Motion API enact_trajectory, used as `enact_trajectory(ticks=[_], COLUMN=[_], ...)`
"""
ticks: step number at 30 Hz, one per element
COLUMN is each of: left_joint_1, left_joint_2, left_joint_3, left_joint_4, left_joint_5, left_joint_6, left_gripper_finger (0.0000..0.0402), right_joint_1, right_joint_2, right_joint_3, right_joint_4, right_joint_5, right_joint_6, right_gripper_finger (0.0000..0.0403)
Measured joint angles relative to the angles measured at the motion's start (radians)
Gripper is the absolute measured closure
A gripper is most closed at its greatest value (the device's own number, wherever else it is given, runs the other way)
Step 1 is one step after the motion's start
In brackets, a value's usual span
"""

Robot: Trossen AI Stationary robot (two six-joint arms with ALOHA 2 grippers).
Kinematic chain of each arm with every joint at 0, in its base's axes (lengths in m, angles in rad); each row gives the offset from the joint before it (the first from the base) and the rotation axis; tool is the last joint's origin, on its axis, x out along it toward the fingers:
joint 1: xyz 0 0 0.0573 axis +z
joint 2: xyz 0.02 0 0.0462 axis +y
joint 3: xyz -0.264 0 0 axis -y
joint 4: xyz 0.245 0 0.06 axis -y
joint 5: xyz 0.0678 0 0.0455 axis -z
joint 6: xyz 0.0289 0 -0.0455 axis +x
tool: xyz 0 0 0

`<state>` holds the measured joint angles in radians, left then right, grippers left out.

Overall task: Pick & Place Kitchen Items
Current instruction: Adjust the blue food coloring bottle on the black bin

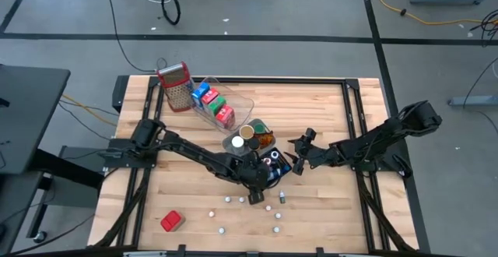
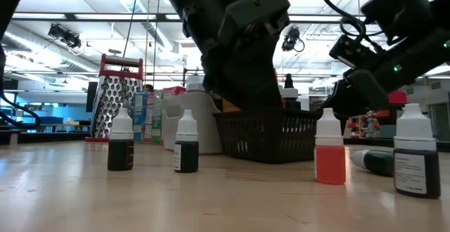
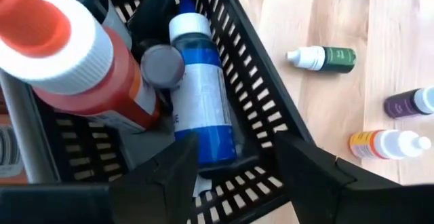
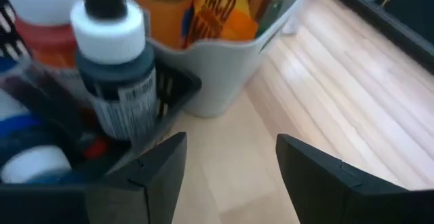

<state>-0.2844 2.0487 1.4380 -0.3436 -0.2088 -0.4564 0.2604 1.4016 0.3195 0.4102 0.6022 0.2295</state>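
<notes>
A black mesh basket (image 3: 271, 102) near the table's middle holds a blue bottle (image 3: 200, 95) lying down, a red-orange bottle (image 3: 88, 68) and a dark bottle (image 4: 115, 81). My left gripper (image 3: 237, 176) hangs open over the basket's corner, one finger over the inside by the blue bottle's base and one over the outside. My right gripper (image 4: 227, 170) is open over bare table beside the basket and a grey bin (image 4: 224, 68) of packets. Small dropper bottles (image 3: 325, 58) lie and stand on the table (image 1: 327, 202) toward its near edge.
Behind the basket a clear tray (image 1: 233, 101) holds red, blue and green cartons, with a metal grater (image 1: 176, 87) at its left. A red carton (image 1: 171, 220) lies near the front left. Several small bottles (image 2: 329, 151) stand between the basket and the near edge.
</notes>
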Motion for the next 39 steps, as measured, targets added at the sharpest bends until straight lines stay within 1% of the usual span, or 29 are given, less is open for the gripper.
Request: enact_trajectory(ticks=[8,10,16,22,27,32,36,39], left_joint_1=[0.009,0.012,0.031,0.042,0.037,0.039,0.039,0.039], left_joint_2=[0.000,0.000,0.000,0.000,0.000,0.000,0.000,0.000], left_joint_3=[0.000,0.000,0.000,0.000,0.000,-0.001,-0.001,-0.001], left_joint_4=[0.000,0.000,-0.003,-0.033,-0.089,-0.090,-0.091,-0.092], left_joint_5=[-0.007,-0.004,0.045,0.116,0.126,0.125,0.125,0.145], left_joint_6=[-0.001,-0.002,0.007,0.015,0.059,0.062,0.058,0.066], left_gripper_finger=[0.0198,0.0198,0.0198,0.0198,0.0198,0.0198,0.0198,0.0198], right_joint_1=[0.000,0.000,0.001,0.001,0.002,0.005,0.012,0.011], right_joint_2=[0.004,0.005,0.005,0.005,0.005,0.036,0.079,0.112], right_joint_3=[-0.001,-0.001,-0.001,-0.001,-0.001,-0.001,-0.001,0.001], right_joint_4=[0.021,0.037,0.102,0.103,0.127,0.192,0.232,0.269], right_joint_5=[-0.030,-0.065,-0.194,-0.210,-0.268,-0.341,-0.340,-0.351], right_joint_6=[0.001,-0.001,-0.001,-0.002,0.003,-0.012,-0.038,-0.041], right_gripper_finger=[0.0163,0.0163,0.0163,0.0163,0.0163,0.0163,0.0163,0.0163])
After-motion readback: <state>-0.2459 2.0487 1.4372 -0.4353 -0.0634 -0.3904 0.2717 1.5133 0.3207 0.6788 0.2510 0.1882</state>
